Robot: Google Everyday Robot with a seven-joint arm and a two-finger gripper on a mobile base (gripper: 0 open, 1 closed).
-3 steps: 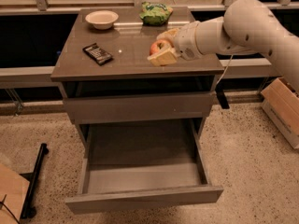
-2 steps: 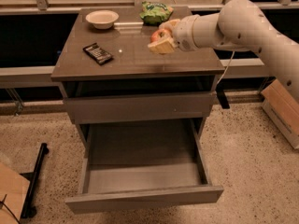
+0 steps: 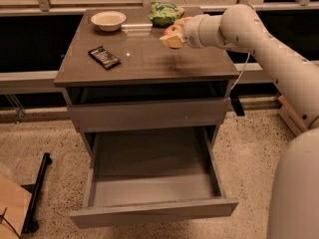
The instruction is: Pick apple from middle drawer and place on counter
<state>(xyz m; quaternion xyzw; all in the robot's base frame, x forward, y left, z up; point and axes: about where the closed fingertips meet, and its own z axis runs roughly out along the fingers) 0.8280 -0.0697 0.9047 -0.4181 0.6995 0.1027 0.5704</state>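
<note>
My gripper (image 3: 172, 37) is over the back right part of the counter (image 3: 149, 63), reaching in from the right on the white arm. It is starting to open around the apple (image 3: 172, 30), a small red and yellowish fruit between the cream fingers (image 3: 171, 42), just above the counter top and right in front of the green snack bag (image 3: 165, 13). The middle drawer (image 3: 149, 210) is pulled wide open below, and its tray holds nothing.
A cream bowl (image 3: 108, 20) stands at the counter's back left. A flat black snack bar lies on the left half. The drawer above the open one is closed. A black stand (image 3: 37, 188) lies on the speckled floor at the left.
My gripper has carried the apple farther toward the back of the counter, closer to the green snack bag. The drawer and the other things have not moved.
</note>
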